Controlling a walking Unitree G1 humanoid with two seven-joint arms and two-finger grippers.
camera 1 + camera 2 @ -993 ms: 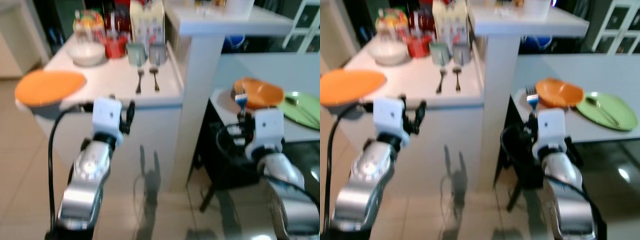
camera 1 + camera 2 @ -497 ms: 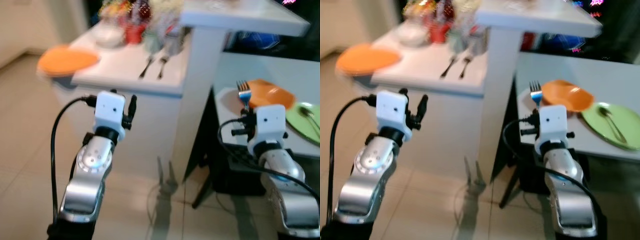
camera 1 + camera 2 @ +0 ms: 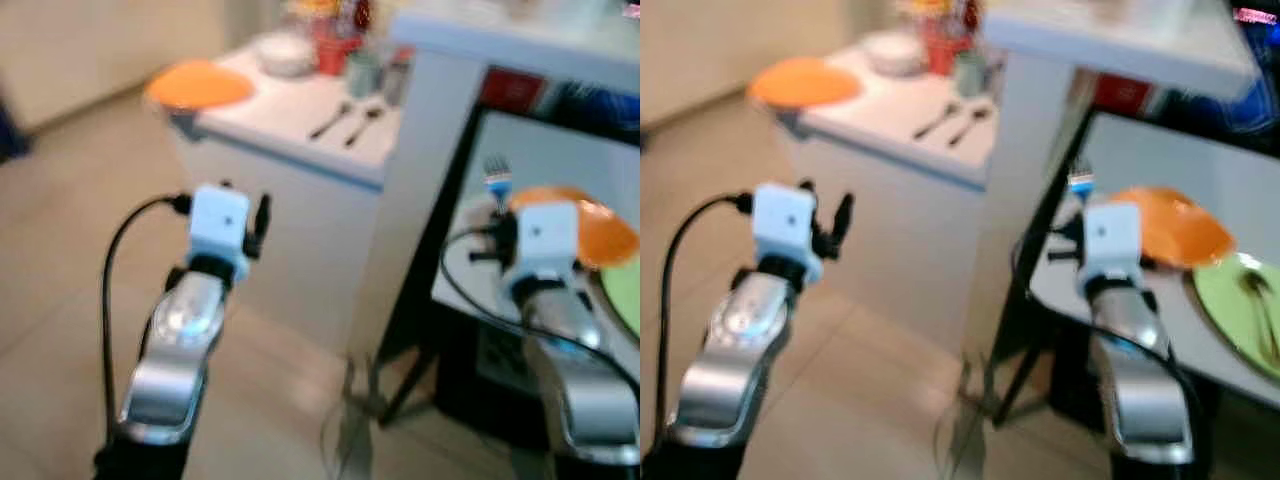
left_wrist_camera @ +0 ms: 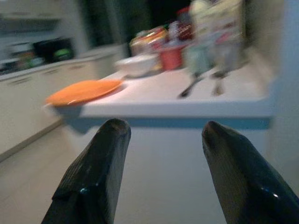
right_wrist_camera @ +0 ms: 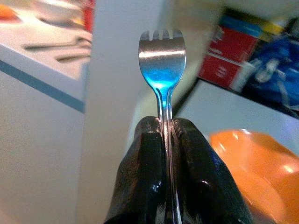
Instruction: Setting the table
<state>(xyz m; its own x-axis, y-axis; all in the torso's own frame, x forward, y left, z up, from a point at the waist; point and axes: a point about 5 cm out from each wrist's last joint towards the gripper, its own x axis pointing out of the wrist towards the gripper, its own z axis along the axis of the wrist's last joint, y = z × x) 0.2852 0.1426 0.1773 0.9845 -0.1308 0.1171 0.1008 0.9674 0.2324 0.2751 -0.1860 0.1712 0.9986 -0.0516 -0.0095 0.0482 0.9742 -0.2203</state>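
Observation:
My right gripper (image 5: 163,128) is shut on a metal fork (image 5: 162,53) that stands upright, tines up, above the near corner of the grey table (image 3: 1200,320). Behind the fork (image 3: 497,178) an orange bowl (image 3: 1175,225) sits on that table, with a green plate (image 3: 1240,310) carrying a spoon to its right. My left gripper (image 4: 161,140) is open with nothing between its fingers, raised in front of the white counter (image 3: 290,115). On that counter lie an orange plate (image 3: 198,84) at the left end and a fork and spoon (image 3: 345,118) near the front edge.
A white bowl (image 3: 285,52), a red cup (image 3: 335,50) and two grey mugs (image 3: 375,70) stand at the back of the counter with bottles behind. A white pillar (image 3: 430,180) separates counter and table. Beige tile floor (image 3: 60,300) opens to the left.
The camera has swung left and drawn back, so the counter has slid up and right in view. The fork stays held upright in the right gripper; both arms hold their pose.

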